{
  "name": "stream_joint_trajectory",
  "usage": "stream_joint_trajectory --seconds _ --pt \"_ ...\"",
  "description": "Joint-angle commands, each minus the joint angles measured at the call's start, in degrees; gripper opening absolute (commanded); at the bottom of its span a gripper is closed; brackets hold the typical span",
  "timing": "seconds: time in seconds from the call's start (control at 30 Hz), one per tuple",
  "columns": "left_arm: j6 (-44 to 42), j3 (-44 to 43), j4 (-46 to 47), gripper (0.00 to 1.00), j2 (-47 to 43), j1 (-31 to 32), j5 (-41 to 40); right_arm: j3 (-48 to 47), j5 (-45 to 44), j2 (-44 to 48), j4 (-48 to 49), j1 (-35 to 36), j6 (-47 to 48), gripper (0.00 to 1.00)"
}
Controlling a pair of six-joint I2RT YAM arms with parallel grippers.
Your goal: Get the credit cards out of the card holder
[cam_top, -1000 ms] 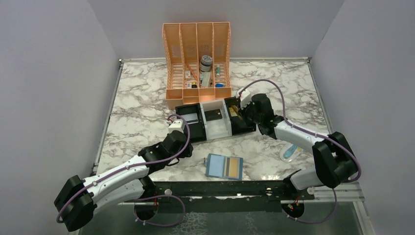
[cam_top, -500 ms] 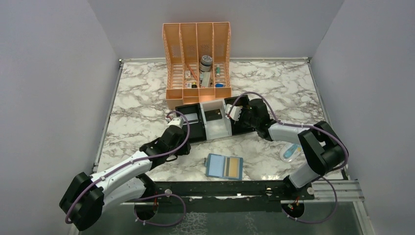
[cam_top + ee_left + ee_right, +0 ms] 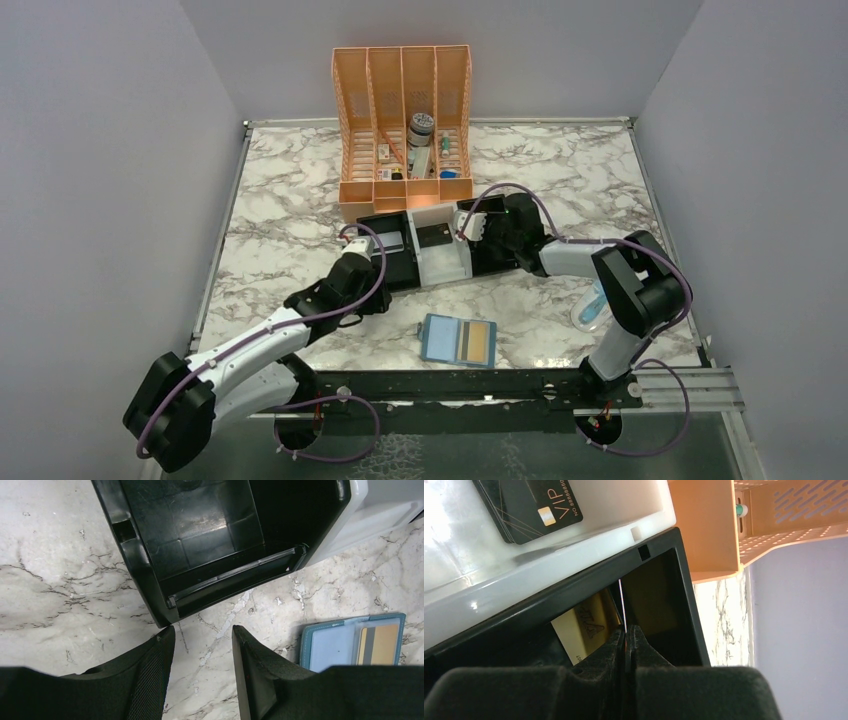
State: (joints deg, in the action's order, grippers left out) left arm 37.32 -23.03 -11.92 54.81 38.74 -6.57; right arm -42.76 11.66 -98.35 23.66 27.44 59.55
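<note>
Our right gripper (image 3: 625,636) — pinching a gold card (image 3: 622,602) edge-on — has swung over the tray (image 3: 447,268), likely to drop it; left gripper (image 3: 202,634) gapes empty.

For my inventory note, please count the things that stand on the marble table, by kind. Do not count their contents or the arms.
Orange file organizer: 1
Black-and-white three-compartment tray: 1
Blue card holder: 1
Pale blue packet: 1
Total: 4
</note>
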Motion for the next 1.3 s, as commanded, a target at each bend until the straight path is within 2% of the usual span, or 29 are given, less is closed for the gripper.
stream_joint_trajectory --seconds 0.0,0.23,0.27,0.33,0.5,0.53,0.57,0.6,0.8,1.07,1.2,1.27 --pt "-1.01 -1.27 1.69 0.48 1.19 -1.17 1.51 -1.21 2.48 -0.46 -1.70 -1.61 2.43 0.05" --pt "-1.61 -1.78 2.85 0.48 3.00 -2.63 2.58 0.04 2.79 -0.58 -2.96 -2.64 3.28 0.07" --pt "-1.68 -1.90 2.87 0.47 3.33 -2.77 2.61 -0.19 2.74 -0.78 -3.32 -2.66 3.25 0.09" --pt "-1.76 -1.96 2.94 0.47 3.49 -2.91 2.67 -0.81 3.10 -1.15 -4.77 -2.66 3.26 0.19" --pt "-1.86 -1.98 2.85 0.47 3.31 -3.47 2.62 -0.91 4.11 -1.30 -6.46 -2.66 3.65 0.21" --pt "-1.88 -2.12 2.71 0.47 3.36 -3.56 2.61 -0.92 4.42 -1.11 -7.15 -2.66 3.60 0.34" --pt "-1.83 -2.22 2.52 0.47 3.40 -3.58 2.58 -1.06 4.75 -0.91 -7.74 -2.66 3.50 0.42" --pt "-1.89 -2.30 2.49 0.46 3.38 -3.65 2.69 -1.30 5.22 -0.80 -8.67 -2.67 3.39 0.45" --pt "-1.43 -2.53 2.59 0.46 2.61 -3.79 4.81 -1.98 7.22 0.24 -10.85 -2.59 1.61 0.46" --pt "0.42 -2.46 2.62 0.47 -0.75 -3.70 11.28 -0.30 6.40 4.35 -6.87 -2.62 -2.26 0.47" --pt "0.93 -3.24 0.97 0.49 -3.67 -3.72 13.29 1.86 4.32 9.71 -2.45 -2.61 -9.45 0.48" --pt "1.63 -3.29 1.02 0.49 -5.41 -3.74 15.30 2.95 2.76 14.13 -1.19 -2.63 -16.66 0.49"
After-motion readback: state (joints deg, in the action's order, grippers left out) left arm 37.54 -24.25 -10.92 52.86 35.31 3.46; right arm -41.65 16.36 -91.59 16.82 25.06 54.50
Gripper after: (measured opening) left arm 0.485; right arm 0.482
